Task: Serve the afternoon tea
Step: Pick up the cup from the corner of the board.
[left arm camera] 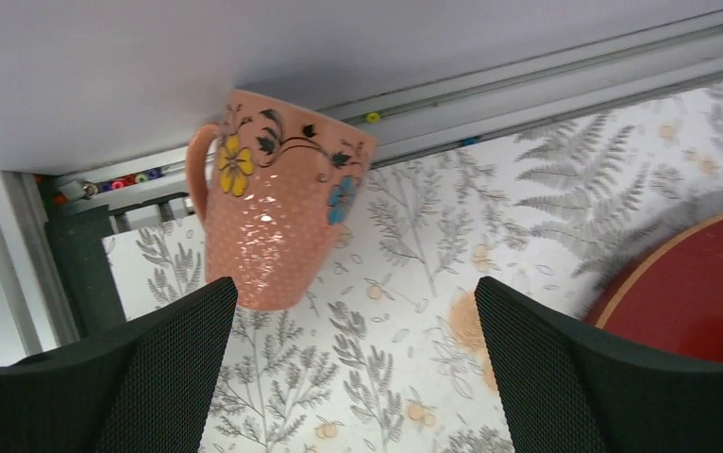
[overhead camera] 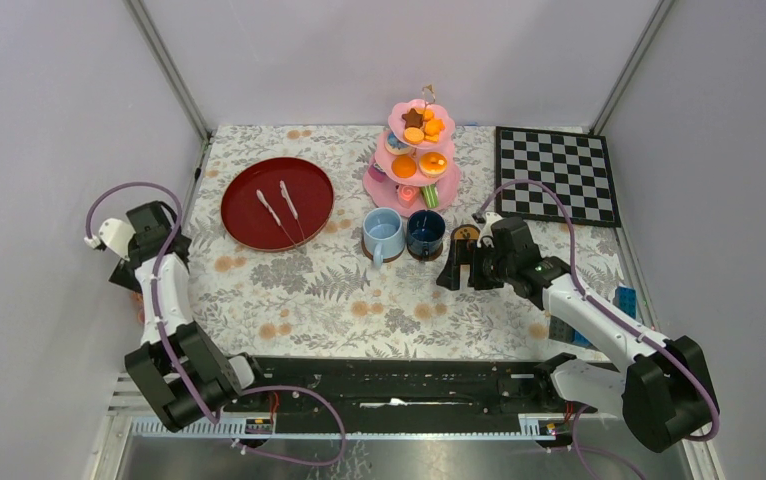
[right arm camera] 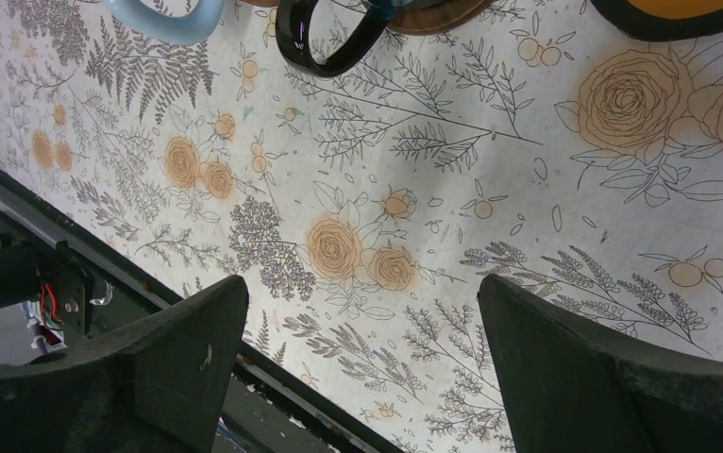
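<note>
Cloth printed with ferns and flowers covers the worktop (overhead camera: 339,300). At the far left of the top view the left pincer (overhead camera: 127,275) hangs by the cloth's left edge. Its wrist view shows the jaws spread wide with nothing between them, and a salmon mug (left arm camera: 277,203) painted with flowers lies on its side just past the left fingertip. Next comes a red round tray (overhead camera: 239,180) carrying two white tongs (overhead camera: 269,207). In the centre a light-blue cup (overhead camera: 382,233) and a dark-blue cup (overhead camera: 425,231) stand side by side, directly below the pink three-tier cake stand (overhead camera: 372,182). Its tiers hold orange pastries (overhead camera: 433,162) and a brown star biscuit (overhead camera: 413,118). Right of the cups the right pincer (overhead camera: 464,272) hangs wide open over bare cloth, holding nothing, just below a brown saucer (overhead camera: 466,234). A chessboard (overhead camera: 556,175) lies at upper right.
</note>
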Controlling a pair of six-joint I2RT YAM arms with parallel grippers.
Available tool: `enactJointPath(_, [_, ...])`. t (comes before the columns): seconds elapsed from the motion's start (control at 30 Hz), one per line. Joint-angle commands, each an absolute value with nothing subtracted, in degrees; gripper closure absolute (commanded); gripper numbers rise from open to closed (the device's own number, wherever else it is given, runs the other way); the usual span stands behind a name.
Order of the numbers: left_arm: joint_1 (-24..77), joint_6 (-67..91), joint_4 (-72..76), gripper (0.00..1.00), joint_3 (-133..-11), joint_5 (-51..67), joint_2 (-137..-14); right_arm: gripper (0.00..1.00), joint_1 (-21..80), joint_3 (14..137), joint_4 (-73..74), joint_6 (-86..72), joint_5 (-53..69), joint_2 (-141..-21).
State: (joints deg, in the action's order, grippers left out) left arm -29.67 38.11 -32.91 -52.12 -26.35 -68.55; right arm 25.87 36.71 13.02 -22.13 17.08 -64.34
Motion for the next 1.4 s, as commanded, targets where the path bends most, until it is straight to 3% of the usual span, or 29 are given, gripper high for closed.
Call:
enactJointPath(0.0, [-32.66, 35.92, -24.96, 0.01, -47.30, -29.76, -68.15, 0.00, 25.84, 38.24, 12.42, -21.99, 19.37, -64.10])
enactJointPath(0.33, [-38.01, 36.44, -25.19, 0.01, -49.35, -29.20, -75.38, 0.00, 25.84, 37.54, 11.36, -22.26, 20.14, -63.99])
enactJointPath(0.63, [-38.14, 28.56, -19.93, 0.01, -49.59, -24.10, -79.28, 0.00, 25.84, 37.72, 11.10, -22.32, 19.42, -64.24])
enactJointPath(0.83, [-38.45, 31.81, -22.77, 0.01, -49.75, -28.39, -82.16, 0.00, 25.84, 37.71, 11.05, -22.32, 19.69, -64.13])
enactJointPath(1.13, [-38.83, 30.18, -20.88, 0.01, -49.35, -24.21, -87.15, 0.00, 25.84, 38.20, 11.09, -22.21, 18.99, -63.73])
enactJointPath(1.27, [-38.68, 30.24, -20.00, 0.12, -48.69, -21.57, -87.18, 0.00, 25.84, 37.99, 11.08, -22.16, 18.40, -63.57])
enactJointPath(1.33, [-38.09, 30.41, -19.56, 0.26, -47.73, -20.19, -86.44, 0.01, 25.84, 37.97, 11.13, -22.07, 18.13, -63.40])
enactJointPath(1.37, [-37.54, 30.55, -19.46, 0.37, -47.20, -19.72, -85.94, 0.00, 25.84, 38.02, 11.15, -22.08, 17.97, -63.32])
